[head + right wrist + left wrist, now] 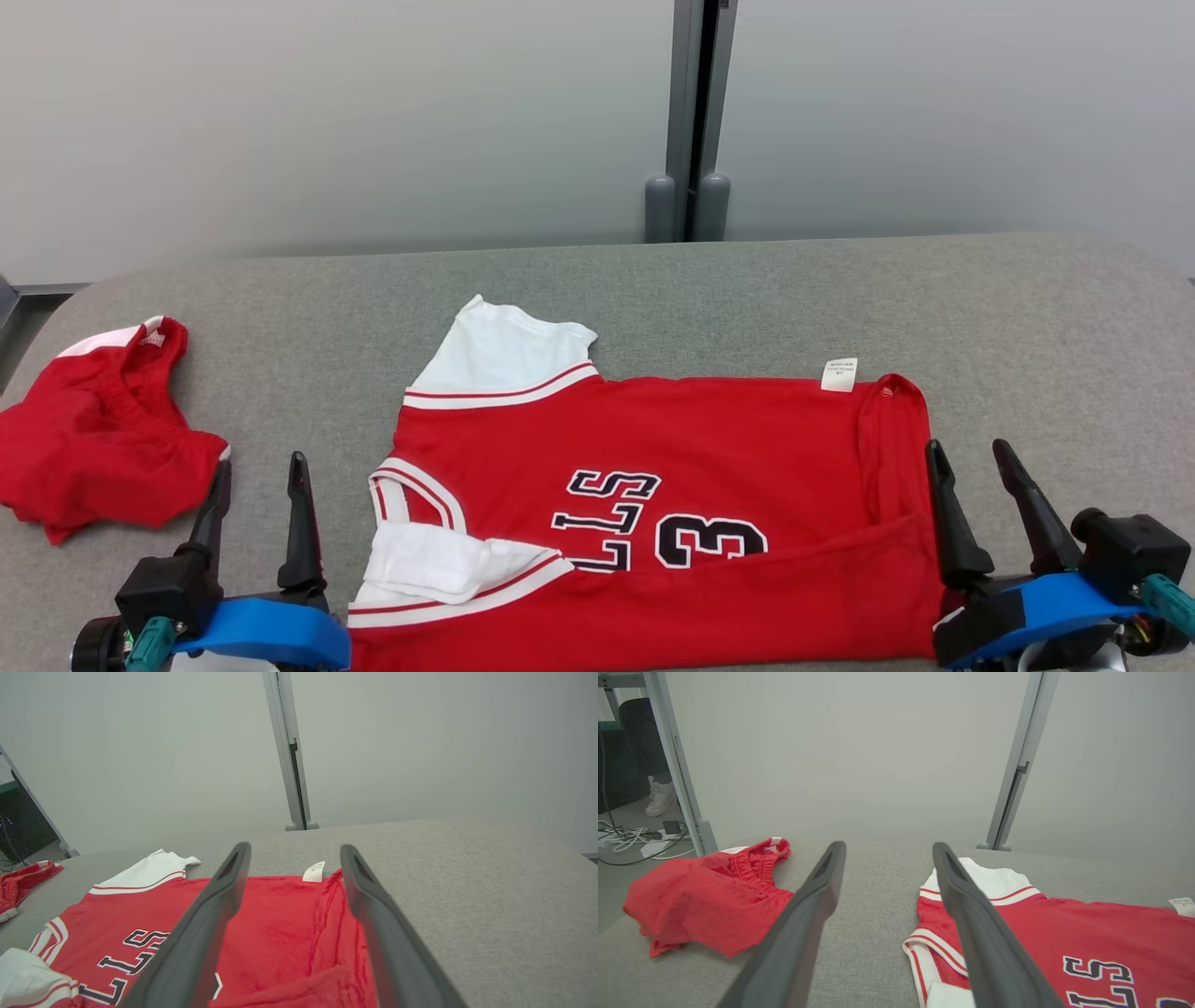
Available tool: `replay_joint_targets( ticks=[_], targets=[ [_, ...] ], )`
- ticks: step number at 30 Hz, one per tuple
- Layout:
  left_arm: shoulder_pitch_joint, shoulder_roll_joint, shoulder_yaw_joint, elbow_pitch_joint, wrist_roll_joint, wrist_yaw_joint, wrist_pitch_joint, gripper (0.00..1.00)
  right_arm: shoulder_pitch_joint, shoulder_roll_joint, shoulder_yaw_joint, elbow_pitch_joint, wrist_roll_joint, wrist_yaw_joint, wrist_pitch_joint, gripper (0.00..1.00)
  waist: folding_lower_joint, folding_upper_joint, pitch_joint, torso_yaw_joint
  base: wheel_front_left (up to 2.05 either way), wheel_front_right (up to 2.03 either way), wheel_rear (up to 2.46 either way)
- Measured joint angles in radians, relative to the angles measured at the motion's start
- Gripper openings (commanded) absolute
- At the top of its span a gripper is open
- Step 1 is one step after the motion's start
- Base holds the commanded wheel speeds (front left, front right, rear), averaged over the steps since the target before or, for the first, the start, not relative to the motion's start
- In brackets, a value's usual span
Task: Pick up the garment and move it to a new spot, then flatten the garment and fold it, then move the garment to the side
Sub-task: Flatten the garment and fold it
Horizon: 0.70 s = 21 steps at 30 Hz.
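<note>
A red jersey (709, 467) with white sleeves and dark lettering lies spread sideways on the grey table, its near long edge folded over toward the middle; it also shows as the jersey (1087, 933) and the jersey (280, 933). My left gripper (259, 467) stands open at the lower left, just left of the jersey's collar end, with bare table between its fingers (803, 914). My right gripper (971, 457) is open at the jersey's right hem end; its fingers (215, 914) point over the red cloth without holding it.
A second red garment (93, 439) lies crumpled at the table's left edge, also seen as red shorts (705, 896). A grey partition with a post (695, 121) stands behind the table (1027, 308). A person's white shoe (659, 798) and cables show on the floor at the left.
</note>
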Motion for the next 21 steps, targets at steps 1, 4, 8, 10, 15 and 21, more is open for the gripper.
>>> replay_joint_targets(
  ticks=[1,4,8,10,15,21],
  targets=[
    [0.0,0.0,0.0,0.004,0.002,0.0,0.0,1.0,0.004,0.0,0.001,0.001,-0.002,0.0,0.004,1.0,0.0,0.0,-0.001,0.001,0.0,0.0,0.0],
    [0.0,-0.001,-0.001,0.017,0.006,-0.003,0.0,1.0,0.005,0.0,0.0,0.002,-0.008,0.0,0.014,1.0,0.0,0.0,-0.002,0.004,0.0,0.0,0.0],
    [-0.001,-0.003,-0.001,0.032,0.009,-0.006,0.0,1.0,0.005,0.0,-0.002,0.002,-0.013,0.0,0.022,1.0,0.0,0.0,-0.002,0.006,0.0,0.0,0.0],
    [-0.002,-0.004,-0.001,0.037,0.009,-0.007,0.0,1.0,0.005,0.0,-0.004,0.004,-0.016,0.0,0.024,1.0,0.0,0.0,-0.002,0.007,0.0,0.0,0.0],
    [-0.009,-0.004,0.001,0.044,0.015,-0.009,0.0,1.0,0.005,0.0,-0.006,0.01,-0.023,0.0,0.037,1.0,0.0,0.0,0.001,0.005,0.0,0.0,0.0],
    [-0.07,0.004,-0.003,0.068,0.016,-0.026,0.0,1.0,-0.026,0.0,-0.012,0.021,-0.053,0.0,0.054,1.0,0.0,0.0,0.031,-0.003,0.0,0.0,0.0]
  ],
)
